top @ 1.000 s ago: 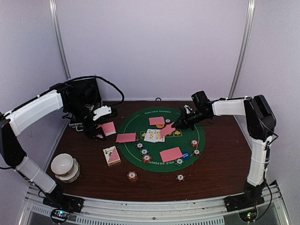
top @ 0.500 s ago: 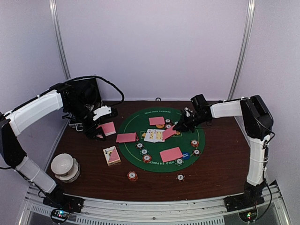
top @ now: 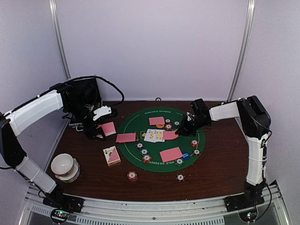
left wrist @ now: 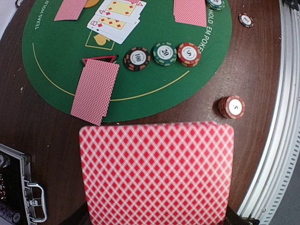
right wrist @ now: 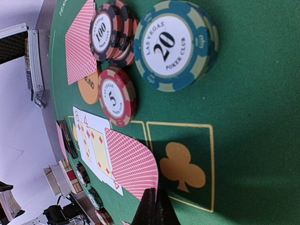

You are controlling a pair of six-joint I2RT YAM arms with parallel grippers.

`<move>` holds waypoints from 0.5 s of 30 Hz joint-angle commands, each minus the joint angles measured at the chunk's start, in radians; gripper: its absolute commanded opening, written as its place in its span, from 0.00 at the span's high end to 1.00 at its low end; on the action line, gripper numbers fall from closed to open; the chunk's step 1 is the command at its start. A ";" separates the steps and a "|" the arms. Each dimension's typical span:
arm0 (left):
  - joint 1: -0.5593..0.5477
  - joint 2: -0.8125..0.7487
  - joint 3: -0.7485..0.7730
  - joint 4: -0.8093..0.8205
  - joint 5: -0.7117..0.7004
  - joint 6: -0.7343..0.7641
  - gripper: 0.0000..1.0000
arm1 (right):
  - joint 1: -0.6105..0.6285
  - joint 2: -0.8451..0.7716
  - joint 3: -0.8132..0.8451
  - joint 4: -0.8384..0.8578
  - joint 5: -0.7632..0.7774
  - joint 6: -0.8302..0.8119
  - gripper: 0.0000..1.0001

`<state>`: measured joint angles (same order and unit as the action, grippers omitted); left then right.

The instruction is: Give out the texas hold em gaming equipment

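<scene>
Right pincer (right wrist: 154,208): clenched on the edge of a pink-backed card (right wrist: 132,164), which lies low on the green mat (right wrist: 234,140) beside the face-up cards (right wrist: 93,145).
Why there: I judge I am laying it into the community row, next to the club mark (right wrist: 183,168).
Left pincer (top: 96,132): wide open, gripping a deck of cards back-up over the table (left wrist: 28,131) beside the mat; I read it as waiting its turn.
Chips (left wrist: 164,54): three in a row on the mat.

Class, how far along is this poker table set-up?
Done: face-up cards and striped chips lie on the round green felt mat. In hand: the right gripper pinches one pink-backed card there; the left gripper holds a pink-backed deck of cards. Probably left: the red chip stack off the mat.
</scene>
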<state>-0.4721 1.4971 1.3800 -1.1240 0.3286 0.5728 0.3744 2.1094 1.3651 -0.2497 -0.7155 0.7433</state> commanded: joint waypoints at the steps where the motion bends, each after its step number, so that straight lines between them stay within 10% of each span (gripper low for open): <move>1: 0.007 -0.016 -0.002 0.020 0.010 0.002 1.00 | -0.006 0.006 0.000 -0.026 0.079 -0.018 1.00; 7: 0.006 -0.017 -0.007 0.021 0.008 0.002 1.00 | -0.006 0.024 0.041 -0.041 0.103 -0.029 0.95; 15: 0.007 -0.013 -0.006 0.020 0.011 0.002 1.00 | -0.004 -0.035 0.059 -0.116 0.185 -0.088 0.59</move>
<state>-0.4721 1.4971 1.3754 -1.1244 0.3286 0.5728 0.3756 2.1185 1.4048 -0.2955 -0.6281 0.6994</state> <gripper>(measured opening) 0.675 0.345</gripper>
